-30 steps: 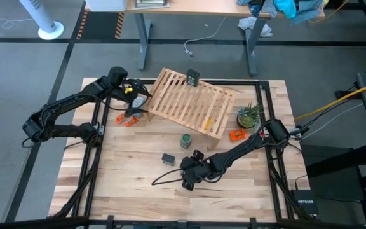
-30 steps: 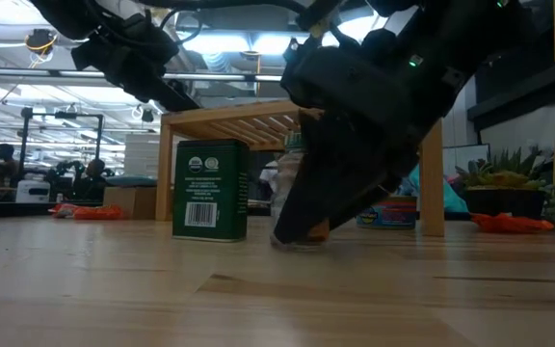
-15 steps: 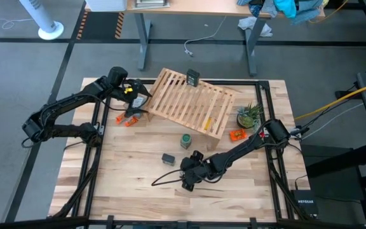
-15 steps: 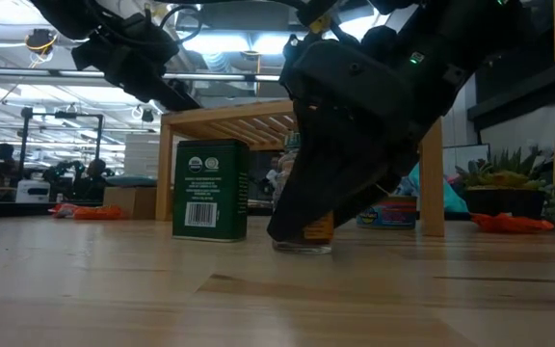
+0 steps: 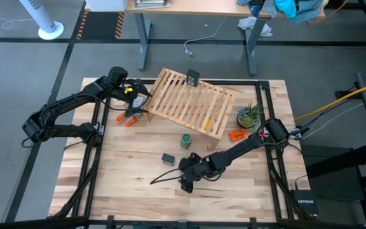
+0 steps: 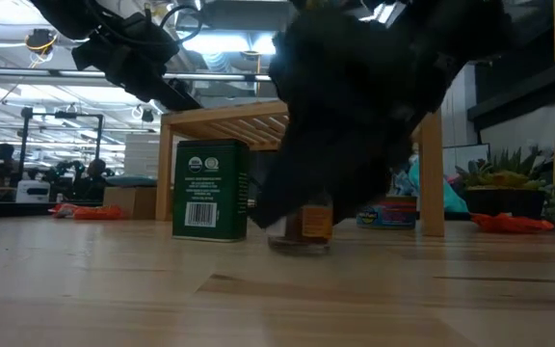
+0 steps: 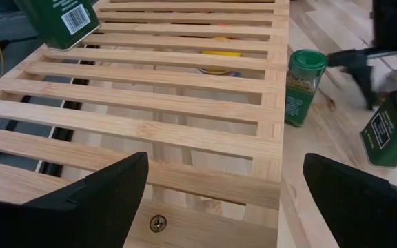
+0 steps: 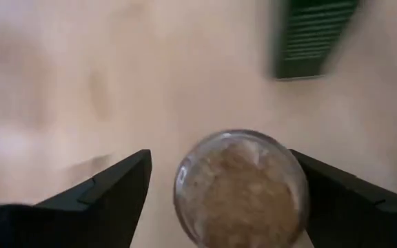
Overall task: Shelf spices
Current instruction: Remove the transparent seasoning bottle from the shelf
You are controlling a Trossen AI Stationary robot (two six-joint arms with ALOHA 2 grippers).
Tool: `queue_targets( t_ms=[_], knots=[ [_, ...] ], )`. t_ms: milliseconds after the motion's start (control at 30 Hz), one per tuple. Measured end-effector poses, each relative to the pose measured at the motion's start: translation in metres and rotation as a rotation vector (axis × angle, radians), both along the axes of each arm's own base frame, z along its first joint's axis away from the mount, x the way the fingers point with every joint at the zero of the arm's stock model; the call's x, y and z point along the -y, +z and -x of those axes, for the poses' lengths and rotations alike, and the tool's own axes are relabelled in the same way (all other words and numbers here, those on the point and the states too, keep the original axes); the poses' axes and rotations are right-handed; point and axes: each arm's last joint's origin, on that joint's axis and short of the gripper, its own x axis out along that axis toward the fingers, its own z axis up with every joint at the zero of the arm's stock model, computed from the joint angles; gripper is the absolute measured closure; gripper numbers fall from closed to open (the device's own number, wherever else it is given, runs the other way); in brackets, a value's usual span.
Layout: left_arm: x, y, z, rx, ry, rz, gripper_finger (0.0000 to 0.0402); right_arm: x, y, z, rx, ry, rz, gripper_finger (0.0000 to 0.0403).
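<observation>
The light-wood slatted shelf [image 5: 192,102] stands tilted on the far half of the table. One dark squarish jar [image 5: 192,78] rests on its far edge. A second dark jar [image 5: 168,158] and the green round jar [image 5: 185,140] stand on the tabletop in front of it. The tiny glass jar [image 8: 240,186] stands upright on the table [image 6: 306,229]. My right gripper [image 5: 185,177] is open, one finger on each side of the jar; whether either touches it I cannot tell. My left gripper [image 7: 226,200] is open and hovers at the shelf's left end.
A potted plant [image 5: 250,114] and orange pieces [image 5: 237,135] sit right of the shelf. More orange pieces [image 5: 127,119] lie at its left end. A yellow thing [image 7: 219,55] lies under the slats. A thin cable [image 5: 161,179] trails beside the right gripper. Bare wood lies near and left.
My right gripper has shifted a little toward the table's near-left and come closer to the low camera, covering more of the glass jar. The jar stands on the table. The left arm has kept still.
</observation>
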Motion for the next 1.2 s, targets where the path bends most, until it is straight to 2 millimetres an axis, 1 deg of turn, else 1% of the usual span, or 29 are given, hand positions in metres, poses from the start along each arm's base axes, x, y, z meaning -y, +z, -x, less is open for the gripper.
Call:
queue_targets(
  t_ms=[100,233,533,667,867,1133,1200],
  knots=[
    [0.000,0.000,0.000,0.000,0.001,0.002,0.0023,-0.005,0.004,-0.003,0.037,0.048,-0.071,0.0075],
    [0.000,0.000,0.000,0.000,0.001,0.002,0.0023,-0.005,0.007,-0.007,0.062,0.081,-0.129,0.0074],
    [0.000,0.000,0.000,-0.001,0.001,0.003,0.0023,0.001,0.007,-0.009,0.071,0.053,-0.106,0.0074],
    [0.000,0.000,0.000,-0.001,0.000,0.003,0.0023,0.005,0.007,-0.011,0.091,0.006,-0.066,0.0074],
    [0.002,0.000,-0.002,-0.001,-0.014,0.003,0.0023,0.008,0.008,-0.012,0.127,-0.141,-0.031,0.0075],
    [0.004,0.000,-0.004,-0.001,-0.025,0.003,0.0023,0.013,0.011,-0.014,0.201,-0.264,0.068,0.0075],
    [0.004,0.000,-0.004,-0.001,-0.025,0.004,0.0023,0.013,0.011,-0.014,0.209,-0.298,0.070,0.0075]
  ],
)
